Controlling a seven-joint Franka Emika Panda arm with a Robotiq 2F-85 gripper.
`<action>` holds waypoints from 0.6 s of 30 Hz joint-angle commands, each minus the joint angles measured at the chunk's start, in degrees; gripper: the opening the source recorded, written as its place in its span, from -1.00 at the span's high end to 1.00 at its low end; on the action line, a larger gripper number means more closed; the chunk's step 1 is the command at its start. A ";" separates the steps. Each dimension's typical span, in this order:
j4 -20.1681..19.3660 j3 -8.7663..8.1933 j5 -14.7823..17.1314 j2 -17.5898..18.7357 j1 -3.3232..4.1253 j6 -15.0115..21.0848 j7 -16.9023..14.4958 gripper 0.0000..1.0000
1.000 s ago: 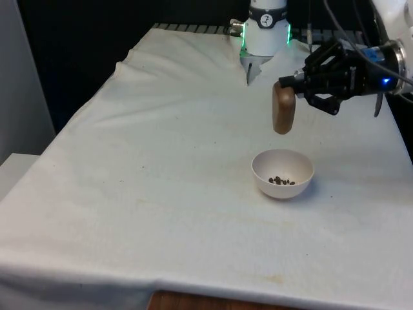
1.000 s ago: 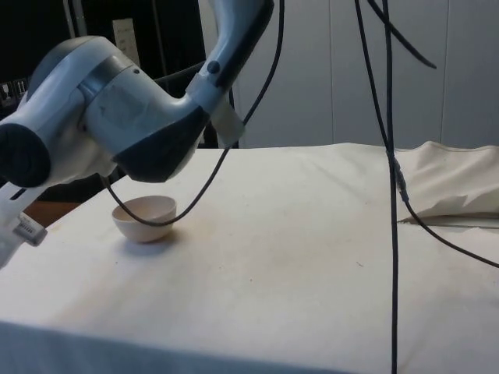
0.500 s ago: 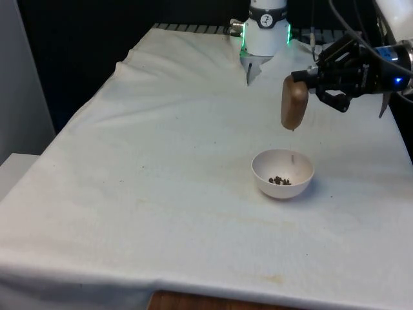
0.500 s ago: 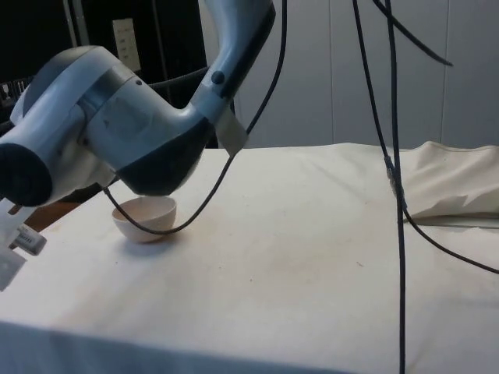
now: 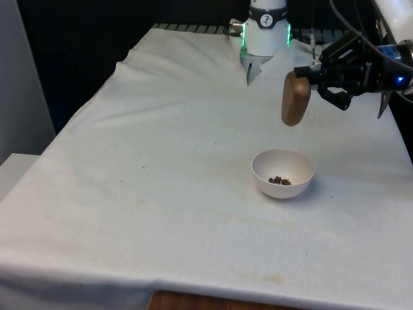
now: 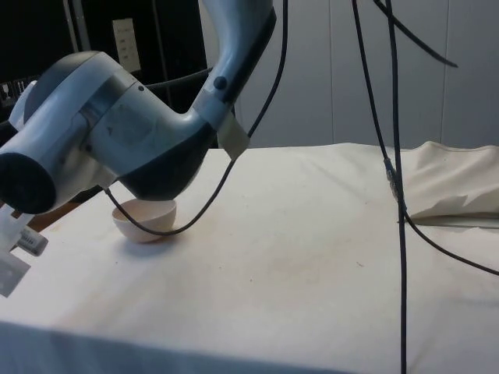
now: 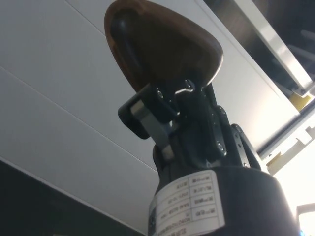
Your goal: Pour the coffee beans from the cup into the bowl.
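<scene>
While the side view's arm hides it, the brown wooden cup [image 5: 295,99] is clamped by the black gripper [image 5: 312,73] above the white bowl [image 5: 282,173] of beans [image 5: 279,180].

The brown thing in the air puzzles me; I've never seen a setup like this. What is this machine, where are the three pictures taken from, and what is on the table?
It is a white robot arm with a black two-finger gripper at its end. The brown thing is a wooden cup, clamped in the gripper and tipped right over above a white bowl.

One picture looks across the table towards the robot. One is taken from the table's side, where the arm's bulky joint partly hides the bowl. One comes from a camera on the wrist, looking along the fingers at the cup they hold.

On the white cloth stands the bowl, with a few dark coffee beans at its bottom.
</scene>
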 commanded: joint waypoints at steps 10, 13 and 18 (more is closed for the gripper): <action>0.06 0.17 0.17 0.00 -0.11 0.17 0.34 0.99; 0.06 0.17 0.17 0.00 -0.11 0.17 0.52 0.99; 0.23 0.74 0.69 0.00 -0.69 0.69 1.26 0.99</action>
